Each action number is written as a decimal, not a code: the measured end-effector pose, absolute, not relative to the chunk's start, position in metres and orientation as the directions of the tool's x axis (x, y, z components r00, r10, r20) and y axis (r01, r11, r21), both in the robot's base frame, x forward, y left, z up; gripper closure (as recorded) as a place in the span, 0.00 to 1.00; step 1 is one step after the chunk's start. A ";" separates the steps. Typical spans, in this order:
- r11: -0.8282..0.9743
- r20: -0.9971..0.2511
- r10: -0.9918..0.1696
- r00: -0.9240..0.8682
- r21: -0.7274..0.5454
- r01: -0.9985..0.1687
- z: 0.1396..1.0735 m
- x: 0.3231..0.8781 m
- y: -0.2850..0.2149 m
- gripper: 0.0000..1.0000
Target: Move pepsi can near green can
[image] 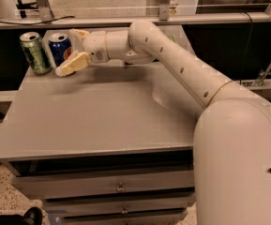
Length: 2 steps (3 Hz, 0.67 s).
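Observation:
The pepsi can, dark blue with a silver top, stands upright at the back left of the grey table. The green can stands upright just to its left, with a narrow gap between them. My gripper reaches in from the right and is open. Its near finger lies in front of the pepsi can's right side. Its far finger is behind the can. The can's right part sits between the fingertips, and neither finger visibly presses on it.
The table's left edge is close to the green can. A rail and dark gap run behind the table's back edge. Drawers sit under the tabletop. My arm spans the table's right half.

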<state>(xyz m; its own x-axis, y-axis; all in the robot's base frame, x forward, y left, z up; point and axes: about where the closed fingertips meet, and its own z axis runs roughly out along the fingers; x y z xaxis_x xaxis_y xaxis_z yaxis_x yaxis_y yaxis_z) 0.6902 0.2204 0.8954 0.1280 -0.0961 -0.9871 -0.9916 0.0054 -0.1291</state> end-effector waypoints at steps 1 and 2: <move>0.027 -0.986 -0.106 0.128 -0.131 -0.991 0.897 0.680 0.195 0.00; 0.082 -0.986 -0.101 0.131 -0.140 -0.987 0.906 0.665 0.153 0.00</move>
